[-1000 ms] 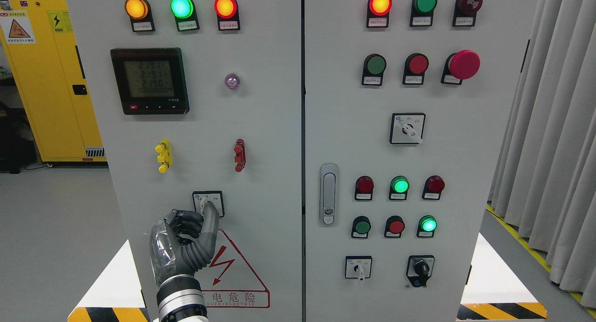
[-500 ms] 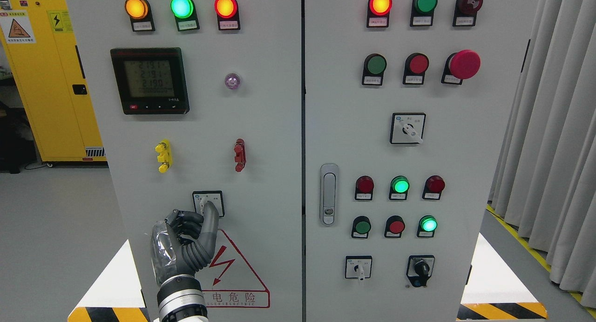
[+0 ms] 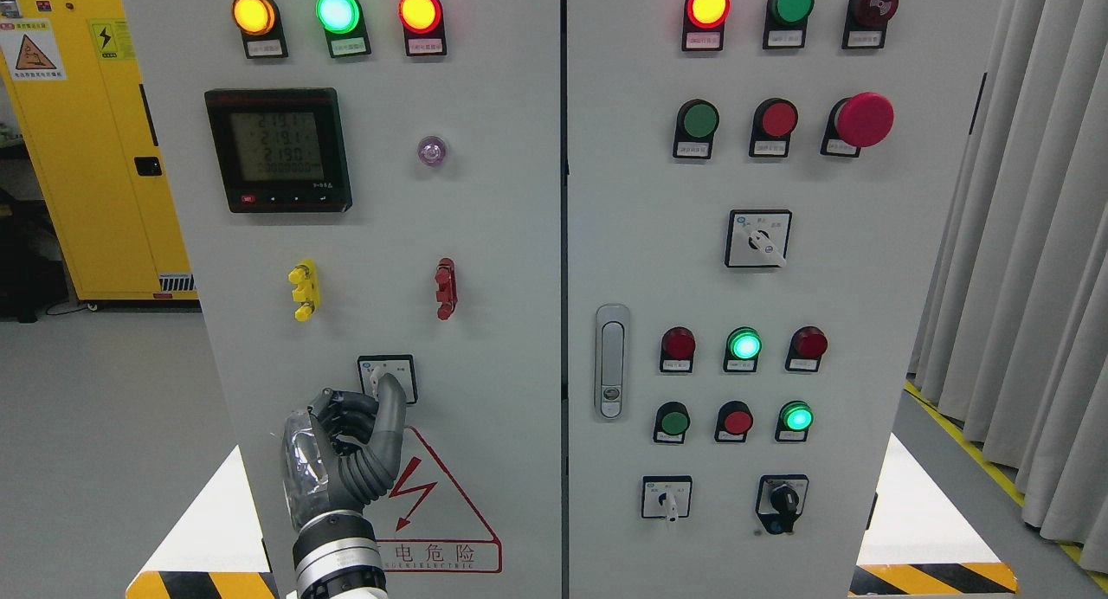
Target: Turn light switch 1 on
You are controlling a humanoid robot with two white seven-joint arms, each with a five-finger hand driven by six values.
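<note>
Setting: grey control cabinet (image 3: 485,235).
Left hand (image 3: 351,443): fingers curled, fingertip (image 3: 391,384) at switch (image 3: 387,378), seven o'clock.
Progress: apparently unturned.

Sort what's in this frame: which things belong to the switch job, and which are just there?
Job:
- left robot hand, fingertip at the switch
- rotary switch on the left cabinet door

Just there:
- digital meter
- red mushroom button
- door latch handle
- yellow cabinet
- grey curtain
</note>
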